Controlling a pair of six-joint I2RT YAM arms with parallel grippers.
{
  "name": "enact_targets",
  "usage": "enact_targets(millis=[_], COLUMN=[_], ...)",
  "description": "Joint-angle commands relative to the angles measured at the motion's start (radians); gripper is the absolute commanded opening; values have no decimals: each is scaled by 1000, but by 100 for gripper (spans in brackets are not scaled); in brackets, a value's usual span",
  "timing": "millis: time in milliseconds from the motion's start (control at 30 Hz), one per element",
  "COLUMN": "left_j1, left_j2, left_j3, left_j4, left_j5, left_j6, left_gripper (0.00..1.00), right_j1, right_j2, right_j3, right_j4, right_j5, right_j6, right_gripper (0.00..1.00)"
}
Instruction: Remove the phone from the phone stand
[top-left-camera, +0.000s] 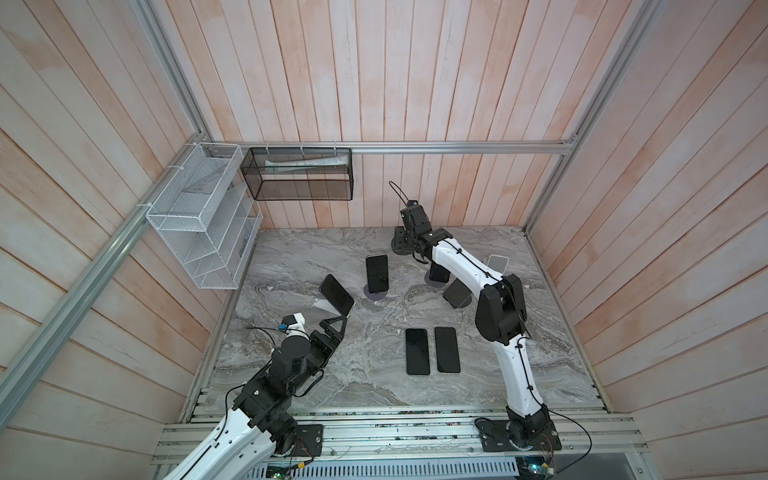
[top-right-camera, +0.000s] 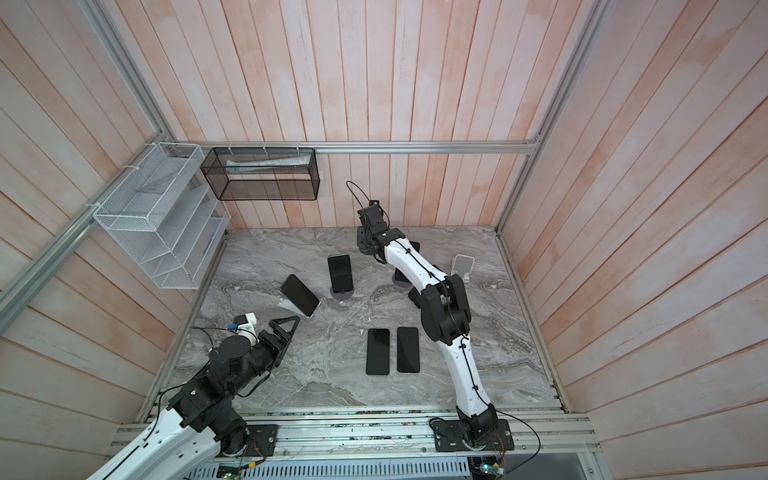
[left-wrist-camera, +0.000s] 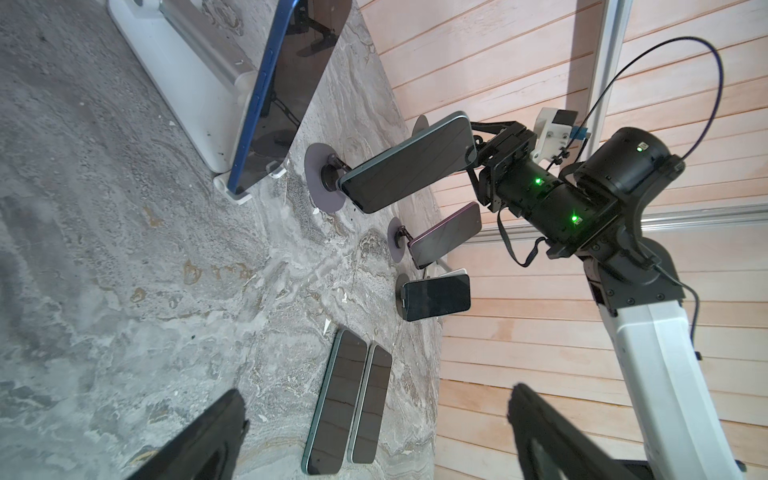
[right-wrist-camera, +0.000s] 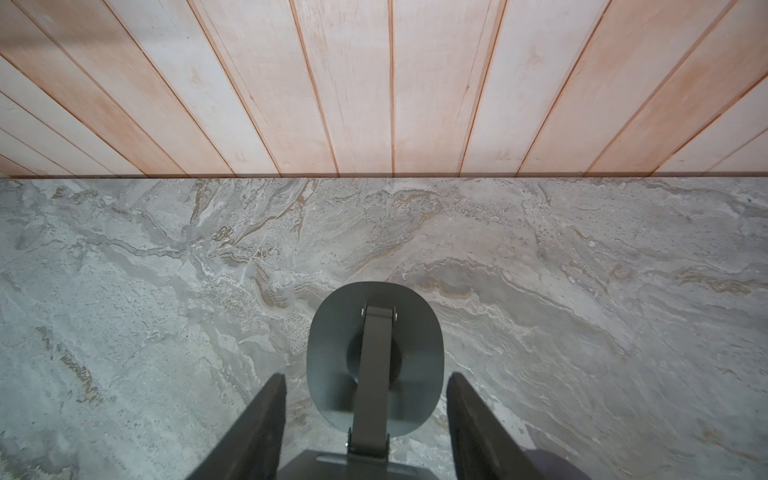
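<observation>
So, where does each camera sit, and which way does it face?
Both top views: high in front, looking down at the table; left arm and right arm show.
Left wrist: looks across at phones on stands; open left claw and right arm show.
Right wrist: looks down over a stand toward the wall; the right claw shows.
Shared: top and left wrist views show two flat phones.

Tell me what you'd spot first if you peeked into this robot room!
Phones everywhere: propped phones lean on little stands across the back half of the marble table, and two flat phones lie side by side nearer the front. The right gripper reaches far to the back, poised over a grey stand. The left gripper gapes wide open near the blue phone on the left.
</observation>
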Motion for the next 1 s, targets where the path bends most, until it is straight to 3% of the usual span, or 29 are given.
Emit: enact_targets(millis=[0, 233, 433, 633, 967], left_j1=[5, 6, 6, 5, 6], left_j2=[-36, -96, -101, -99, -43], left_j3=[9, 20, 21, 65, 194], left_j4=[-43, -87, -104, -111, -158], left_j5=[2, -15, 9, 27, -19], left_j6=[-16, 2, 20, 92, 280], left_gripper=[100, 100, 100, 100, 100], right_j1=[-3, -15, -15, -15, -15], right_j2=[47, 186, 245, 218, 108], right_j3=[53, 190, 203, 174, 177], right_j4=[-31, -115, -150, -144, -172], right_j5=[7, -17, -16, -15, -25], right_j6=[-14, -24, -10, 4, 13], right_gripper=[49, 51, 58, 77, 84])
